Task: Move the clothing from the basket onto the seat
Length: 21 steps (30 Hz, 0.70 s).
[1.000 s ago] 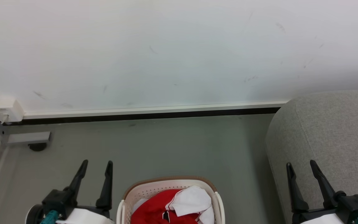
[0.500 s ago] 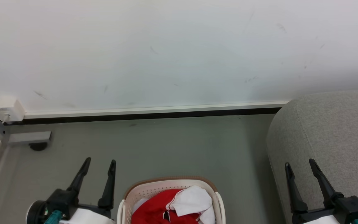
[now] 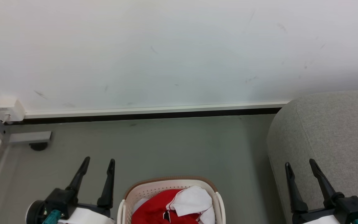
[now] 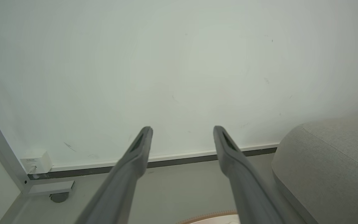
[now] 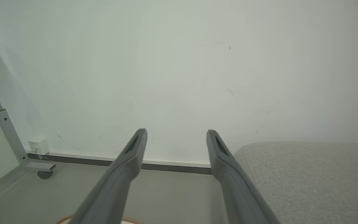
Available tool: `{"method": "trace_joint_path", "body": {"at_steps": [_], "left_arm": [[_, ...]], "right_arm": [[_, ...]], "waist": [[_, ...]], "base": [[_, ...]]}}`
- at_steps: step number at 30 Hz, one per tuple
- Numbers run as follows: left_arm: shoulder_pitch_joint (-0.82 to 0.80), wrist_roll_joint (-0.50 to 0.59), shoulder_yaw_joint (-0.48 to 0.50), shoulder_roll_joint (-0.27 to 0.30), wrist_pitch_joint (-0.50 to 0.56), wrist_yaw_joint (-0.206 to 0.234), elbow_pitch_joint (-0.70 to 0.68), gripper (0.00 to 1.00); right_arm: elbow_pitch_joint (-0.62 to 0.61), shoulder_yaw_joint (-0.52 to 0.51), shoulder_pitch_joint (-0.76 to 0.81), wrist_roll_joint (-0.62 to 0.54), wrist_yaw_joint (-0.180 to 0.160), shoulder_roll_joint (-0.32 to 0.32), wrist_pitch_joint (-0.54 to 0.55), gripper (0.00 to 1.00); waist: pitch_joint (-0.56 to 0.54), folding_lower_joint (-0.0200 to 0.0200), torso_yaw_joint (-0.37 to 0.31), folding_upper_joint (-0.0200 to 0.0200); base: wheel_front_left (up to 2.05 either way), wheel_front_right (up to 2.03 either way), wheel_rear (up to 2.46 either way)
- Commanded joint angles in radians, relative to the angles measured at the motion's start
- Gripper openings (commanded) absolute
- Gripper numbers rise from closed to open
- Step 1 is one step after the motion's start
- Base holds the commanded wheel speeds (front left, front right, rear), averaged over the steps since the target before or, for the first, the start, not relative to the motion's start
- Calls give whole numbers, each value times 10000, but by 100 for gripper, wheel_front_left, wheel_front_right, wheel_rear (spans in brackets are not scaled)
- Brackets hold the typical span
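Unmoved over the last second, the clothing (image 3: 152, 207) lay bunched in the basket (image 3: 166, 183), partly under a white cloth (image 3: 193, 199), while the left gripper (image 3: 99, 159) just beside the basket had crept slightly forward, its fingers spread and empty. Further right, the right gripper (image 3: 300, 162) hung released over the edge of the seat (image 3: 337, 124), hardly shifted. Judged from this, the reach was barely beginning: nothing was grasped yet, and the seat stood near the basket.
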Motion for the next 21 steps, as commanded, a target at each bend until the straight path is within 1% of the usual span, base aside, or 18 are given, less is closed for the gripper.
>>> {"method": "trace_joint_path", "body": {"at_steps": [1, 13, 21], "left_arm": [[-57, 140, 43, -6, -7, 4, 28, 100], [-8, 4, 137, -73, -9, -81, 82, 100], [-150, -100, 210, -102, -7, -118, 160, 100]], "right_arm": [[4, 3, 74, 46, -21, -59, -38, 100], [46, -28, 18, 144, -21, -59, -38, 100], [19, -53, -118, 290, -21, -58, -38, 100]], "waist": [[-2, 0, -9, -1], [42, 0, -116, -1], [368, 0, -388, -1]], "base": [[0, 0, 0], [0, 0, 0], [0, 0, 0]]}}
